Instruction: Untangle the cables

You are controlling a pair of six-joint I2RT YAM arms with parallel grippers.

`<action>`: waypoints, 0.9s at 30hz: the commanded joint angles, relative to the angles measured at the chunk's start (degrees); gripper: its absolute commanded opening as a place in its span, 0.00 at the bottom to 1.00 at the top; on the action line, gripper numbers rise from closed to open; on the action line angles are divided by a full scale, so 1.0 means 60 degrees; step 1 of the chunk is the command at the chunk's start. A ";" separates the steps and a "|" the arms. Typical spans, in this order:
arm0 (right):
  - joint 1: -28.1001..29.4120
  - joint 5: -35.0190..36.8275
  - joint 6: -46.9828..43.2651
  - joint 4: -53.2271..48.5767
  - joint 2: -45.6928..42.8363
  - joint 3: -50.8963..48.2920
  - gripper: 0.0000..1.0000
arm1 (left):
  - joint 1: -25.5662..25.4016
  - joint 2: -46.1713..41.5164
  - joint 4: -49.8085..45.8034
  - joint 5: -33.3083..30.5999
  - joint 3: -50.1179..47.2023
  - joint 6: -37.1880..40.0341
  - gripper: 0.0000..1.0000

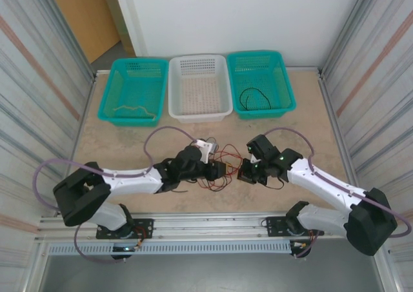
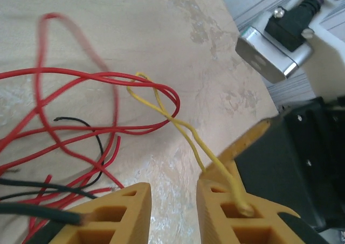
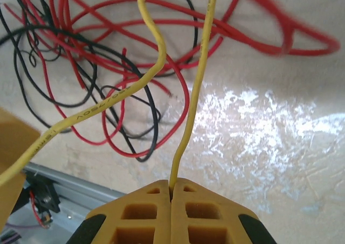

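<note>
My right fingers (image 3: 205,211) clamp the yellow cable (image 3: 89,113); my left fingers (image 2: 126,206) stand apart. A red cable (image 3: 302,35) and black cable (image 2: 38,211) tangle between them on the bench (image 1: 310,111), baskets (image 1: 199,116) well beyond.

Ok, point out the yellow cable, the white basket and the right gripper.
yellow cable (image 3: 188,125), right wrist view, on its upright strand.
white basket (image 1: 200,116), top external view, on its near rim.
right gripper (image 3: 171,183), right wrist view, where its closed tips meet.

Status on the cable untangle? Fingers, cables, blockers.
Right fingers shut on yellow cable. Left fingers apart, gap empty, yellow lying over one. Red and black cables tangled on table; yellow crosses a red loop.
</note>
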 commanded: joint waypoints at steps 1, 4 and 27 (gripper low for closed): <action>0.0021 -0.0953 -0.0058 -0.0272 -0.0509 0.0051 0.00 | 0.0076 0.0722 0.0536 0.0077 0.0369 0.0137 0.29; 0.0224 -0.1047 -0.0216 -0.0790 -0.0756 0.0148 0.00 | 0.0310 0.1152 0.0979 0.0223 0.0328 -0.0128 0.30; 0.0750 0.0015 -0.1423 0.1362 -0.3449 0.2450 0.00 | -0.0774 -0.3871 0.0798 0.1426 0.0008 0.0875 0.57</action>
